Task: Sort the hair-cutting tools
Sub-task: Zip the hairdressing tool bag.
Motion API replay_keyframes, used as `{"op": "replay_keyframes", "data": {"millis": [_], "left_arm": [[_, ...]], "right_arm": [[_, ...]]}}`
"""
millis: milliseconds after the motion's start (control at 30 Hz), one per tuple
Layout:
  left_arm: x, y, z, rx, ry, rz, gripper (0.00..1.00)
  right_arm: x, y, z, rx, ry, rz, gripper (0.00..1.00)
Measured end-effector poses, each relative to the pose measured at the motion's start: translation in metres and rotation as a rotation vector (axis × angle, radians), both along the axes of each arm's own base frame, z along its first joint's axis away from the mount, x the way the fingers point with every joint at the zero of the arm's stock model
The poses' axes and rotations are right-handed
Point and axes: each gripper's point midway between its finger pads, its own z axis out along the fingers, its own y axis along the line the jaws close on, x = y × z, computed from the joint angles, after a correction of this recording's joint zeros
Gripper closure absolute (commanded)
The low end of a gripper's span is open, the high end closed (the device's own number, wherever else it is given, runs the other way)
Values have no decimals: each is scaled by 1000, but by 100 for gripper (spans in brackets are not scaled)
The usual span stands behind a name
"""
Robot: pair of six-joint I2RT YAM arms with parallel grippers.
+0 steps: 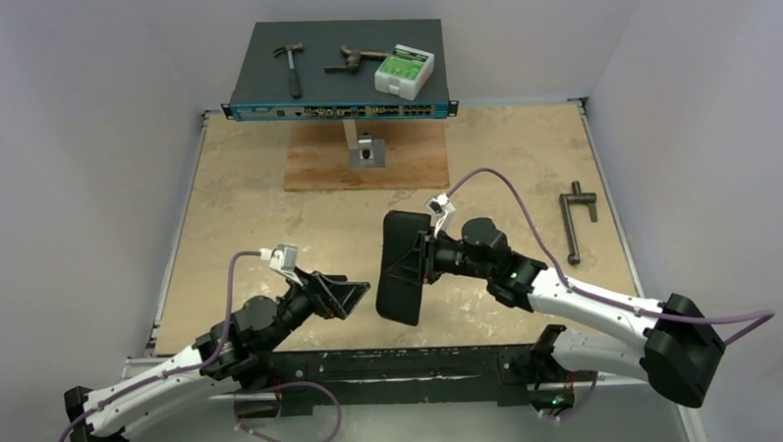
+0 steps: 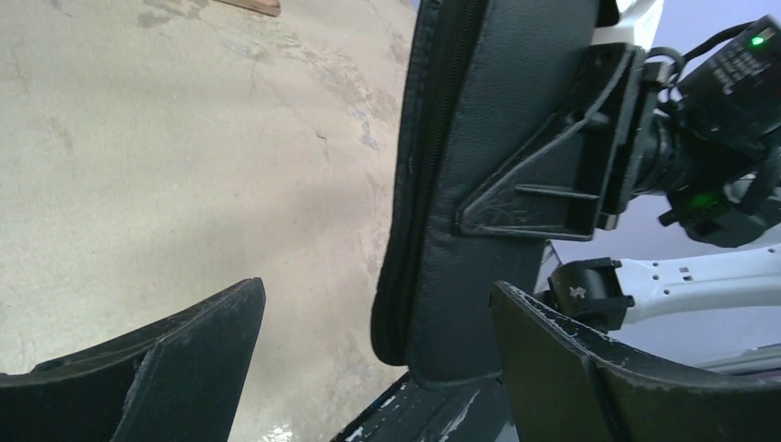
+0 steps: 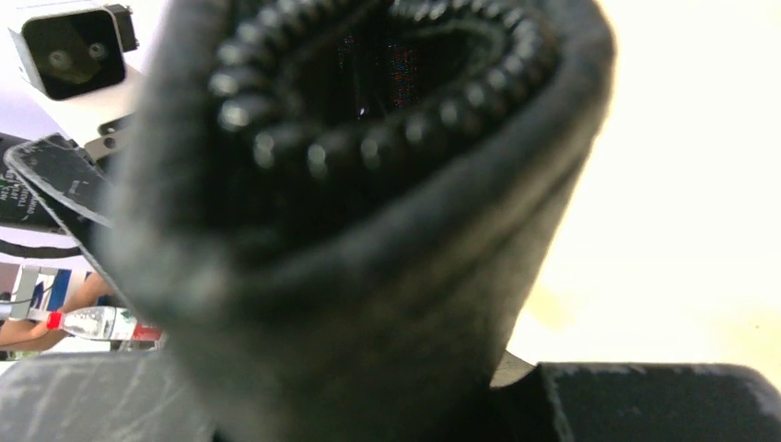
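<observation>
Robotics lab bench: white enclosure walls [image 1: 90, 143], beige tabletop [image 1: 240, 216], rack-mount network switch [image 1: 348, 83].

The case [image 3: 368, 230] is blurred in the right wrist view, its inside too dark to tell. The left hand [image 2: 378, 290] has both fingers cut off by the bottom edge.
</observation>
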Motion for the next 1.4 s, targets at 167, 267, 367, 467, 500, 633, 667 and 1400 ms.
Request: {"op": "replay_keyframes", "data": {"millis": [167, 267, 367, 467, 500, 633, 667, 1400], "left_arm": [[-3, -6, -2, -50, 23, -20, 7], [-4, -9, -11, -50, 44, -30, 7], [-6, -11, -19, -38, 57, -43, 6], [-8, -10, -14, -41, 33, -55, 5], [-9, -8, -8, -47, 12, -58, 4], [-15, 1, 34, -135, -109, -80, 0], [-17, 2, 43, -153, -137, -89, 0], [-67, -65, 90, -43, -276, -552, 17]], "right_arm": [[3, -2, -10, 4, 23, -26, 100], [9, 1, -9, 36, 25, -36, 100], [8, 5, -12, 66, 36, -2, 100], [-5, 7, -14, 57, 21, 89, 100], [-10, 7, -14, 49, 10, 121, 100], [-39, -1, -7, 15, -50, 284, 100], [-47, -4, -4, 11, -69, 318, 100], [-123, -22, 14, -95, -212, 589, 100]]}}
